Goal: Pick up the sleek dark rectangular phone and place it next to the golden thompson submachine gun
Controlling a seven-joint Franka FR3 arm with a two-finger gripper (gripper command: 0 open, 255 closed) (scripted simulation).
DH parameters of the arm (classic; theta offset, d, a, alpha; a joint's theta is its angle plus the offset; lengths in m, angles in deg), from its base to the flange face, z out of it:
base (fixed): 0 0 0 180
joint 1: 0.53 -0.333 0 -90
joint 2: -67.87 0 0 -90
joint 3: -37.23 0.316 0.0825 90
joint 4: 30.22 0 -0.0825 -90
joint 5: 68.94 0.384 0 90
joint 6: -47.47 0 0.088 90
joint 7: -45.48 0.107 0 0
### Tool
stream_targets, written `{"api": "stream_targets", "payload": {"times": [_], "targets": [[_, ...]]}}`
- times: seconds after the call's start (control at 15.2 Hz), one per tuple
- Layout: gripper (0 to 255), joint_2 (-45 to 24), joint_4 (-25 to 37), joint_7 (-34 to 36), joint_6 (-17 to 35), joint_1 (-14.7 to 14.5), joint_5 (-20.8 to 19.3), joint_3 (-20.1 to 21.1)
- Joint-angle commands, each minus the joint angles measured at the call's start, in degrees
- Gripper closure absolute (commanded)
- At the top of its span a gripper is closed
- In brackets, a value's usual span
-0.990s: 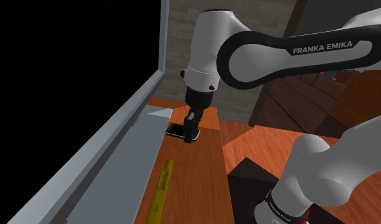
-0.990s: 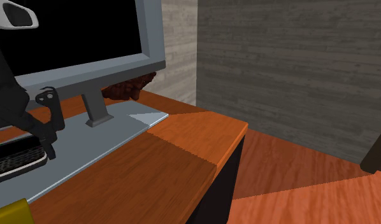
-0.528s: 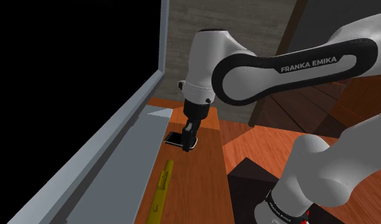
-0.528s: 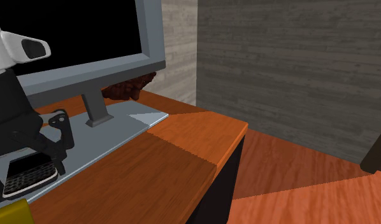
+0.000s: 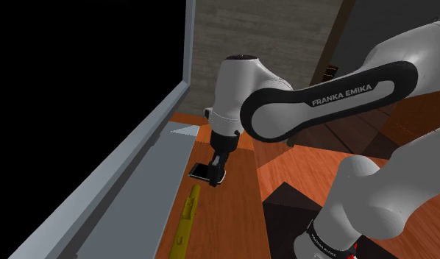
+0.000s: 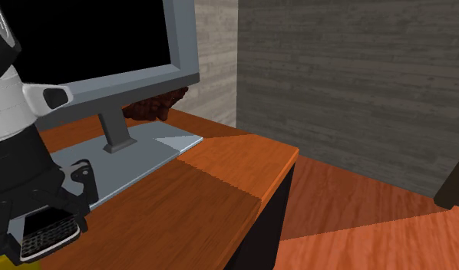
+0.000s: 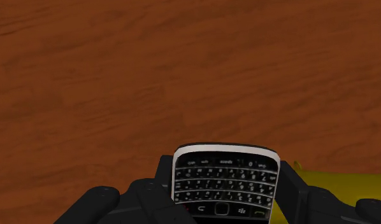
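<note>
The phone (image 7: 224, 181) sits between the two black fingers of the gripper (image 7: 226, 191), which are pinched onto its two long sides. Its keypad faces the wrist camera and its pale-rimmed short end points away from the hand. In the shoulder view the gripper (image 5: 217, 171) hangs straight down from the white arm (image 5: 314, 103) with the phone (image 5: 199, 172) sticking out flat toward that view's left. It is low over the wooden desk (image 5: 229, 213), just past the edge of the grey monitor base (image 5: 137, 213). From the second exterior view the phone (image 6: 47, 234) seems to be carried a little above the wood rather than resting on it, though the gap is hard to judge.

The golden gun (image 5: 187, 217) lies on the desk near the hand, toward the stand. Its long axis runs along the desk, roughly in line with the edge of the grey base. In the wrist view its yellow body (image 7: 348, 184) shows just beyond one finger, so the hand is nearly over the place it needs. The phone's long axis looks to lie across the gun's line rather than along it.

What remains, as I judge it, is a short travel toward the gun, then a lowering onto bare wood beside it. The risk is setting the phone down on the gun or on the base's edge.
</note>
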Motion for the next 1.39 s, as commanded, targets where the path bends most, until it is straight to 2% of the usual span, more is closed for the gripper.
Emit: {"api": "stream_targets", "payload": {"times": [0.0, 0.79, 1.32], "targets": [[255, -0.84, -0.90, -0.01, 1.78, 0.03, 0.04, 0.19], [255, -7.18, -6.37, 0.30, 13.55, 0.20, 0.13, 1.56], [255, -7.18, -6.37, 0.30, 13.55, 0.20, 0.13, 1.56]]}}
